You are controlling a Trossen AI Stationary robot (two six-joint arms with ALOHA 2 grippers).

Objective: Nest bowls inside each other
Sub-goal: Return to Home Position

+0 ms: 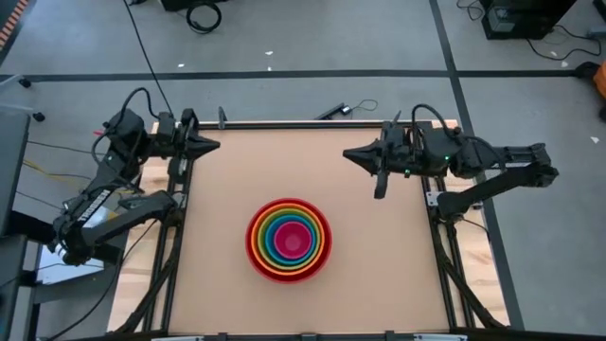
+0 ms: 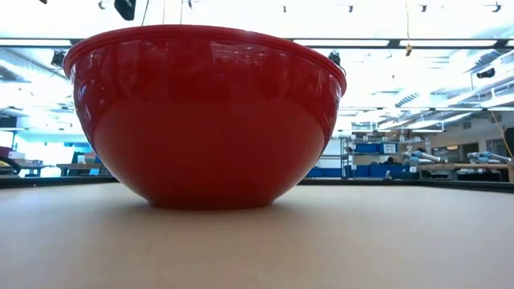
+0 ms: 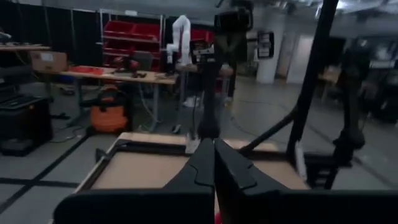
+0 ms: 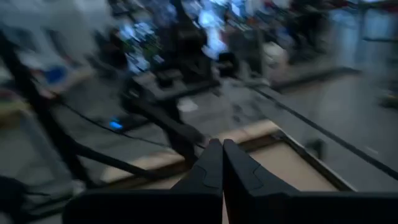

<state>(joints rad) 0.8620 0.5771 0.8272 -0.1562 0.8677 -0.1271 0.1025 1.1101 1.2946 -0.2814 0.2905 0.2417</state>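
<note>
I see all 6 bowls [image 1: 289, 239] nested, red outermost, on the middle of the tan table [image 1: 227, 189]. The left gripper [image 1: 210, 146] and right gripper [image 1: 350, 153] sit near its far corners, jaws pressed together. Grey floor [image 1: 312, 47] surrounds it.

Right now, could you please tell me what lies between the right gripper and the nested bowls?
Nothing: in the high view, only bare table separates the right gripper, jaws shut, from the nested bowls.
</note>
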